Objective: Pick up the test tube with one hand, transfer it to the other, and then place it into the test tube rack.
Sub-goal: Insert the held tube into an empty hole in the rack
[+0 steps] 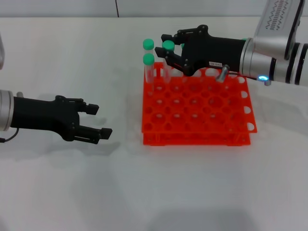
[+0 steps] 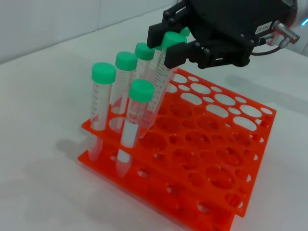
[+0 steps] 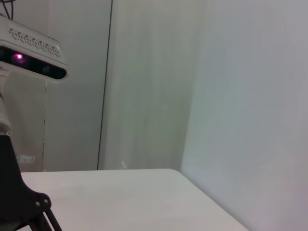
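**Tube held over the rack's far corner**

At upper centre of the head view, the right gripper [image 1: 169,48] clenches the test tube [image 2: 161,72] just below its green cap — the slim clear tube leans, its tapered end just above the glossy orange-red test tube rack [image 1: 226,126]. Other green-capped tubes [image 2: 102,101] stand alongside. At lower left, the left gripper [image 1: 98,121] hangs released above the white table [image 1: 154,192].

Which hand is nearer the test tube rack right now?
The right hand. It is over the far left corner of the test tube rack, gripping a green-capped test tube there. The left hand is open over the table, off the rack's left side.
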`<state>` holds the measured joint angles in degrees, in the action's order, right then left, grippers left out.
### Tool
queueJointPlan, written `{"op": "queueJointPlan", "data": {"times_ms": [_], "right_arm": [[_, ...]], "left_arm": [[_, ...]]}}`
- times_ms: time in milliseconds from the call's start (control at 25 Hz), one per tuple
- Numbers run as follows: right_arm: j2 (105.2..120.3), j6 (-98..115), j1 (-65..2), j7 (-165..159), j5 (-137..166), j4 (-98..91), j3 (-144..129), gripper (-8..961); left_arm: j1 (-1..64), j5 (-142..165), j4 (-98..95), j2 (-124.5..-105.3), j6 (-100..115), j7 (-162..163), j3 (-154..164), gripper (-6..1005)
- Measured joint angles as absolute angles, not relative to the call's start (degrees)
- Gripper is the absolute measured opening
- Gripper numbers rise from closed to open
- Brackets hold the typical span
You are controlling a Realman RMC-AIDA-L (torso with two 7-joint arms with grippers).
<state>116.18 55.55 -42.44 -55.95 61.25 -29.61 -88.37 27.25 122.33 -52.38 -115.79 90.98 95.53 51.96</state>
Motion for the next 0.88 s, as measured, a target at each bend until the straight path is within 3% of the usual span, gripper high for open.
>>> {"op": "queueJointPlan", "data": {"times_ms": [880], "right_arm": [[116.19, 53.59, -43.30, -58.49, 60.46, -29.62, -89.27, 268]], "left_arm": [[26.94, 122.33, -52.38, -115.93, 91.59, 95.13, 51.94, 867]]}}
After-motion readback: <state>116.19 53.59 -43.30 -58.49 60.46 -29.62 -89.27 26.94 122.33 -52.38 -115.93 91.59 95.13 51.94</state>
